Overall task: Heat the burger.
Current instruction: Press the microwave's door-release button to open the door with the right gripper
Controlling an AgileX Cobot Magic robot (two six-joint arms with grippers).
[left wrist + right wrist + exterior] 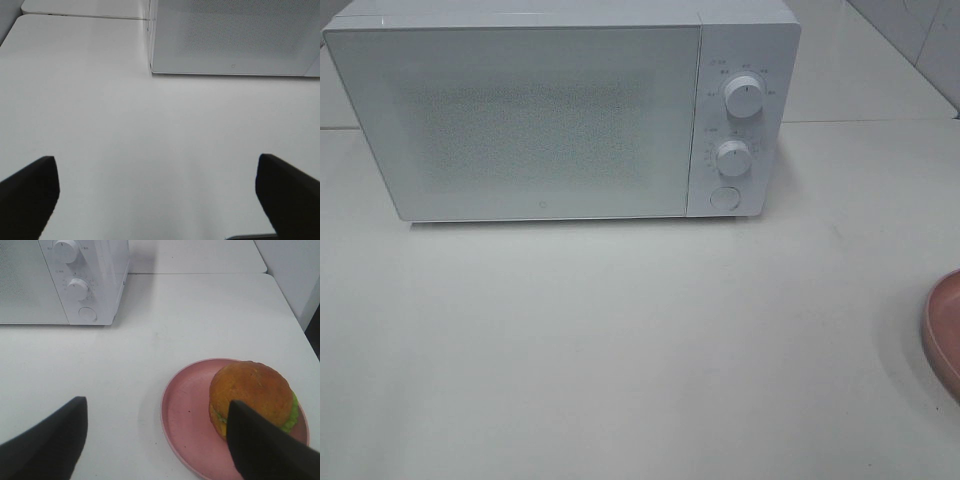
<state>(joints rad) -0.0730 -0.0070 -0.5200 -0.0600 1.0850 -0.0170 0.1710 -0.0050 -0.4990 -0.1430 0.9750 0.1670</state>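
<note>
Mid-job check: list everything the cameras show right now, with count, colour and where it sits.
microwave: one, white, door shut, at the back of the table.
knobs: two, white, one above the other on the microwave's right-hand panel.
button: one, white, round, below the knobs.
plate: one, pink, on the table at the right edge of the exterior high view.
burger: one, golden-brown bun with green lettuce, on the plate.
table: one, white, under everything.
left gripper: one, black, open, empty, over bare table before the microwave.
right gripper: one, black, open, empty, beside the plate.
</note>
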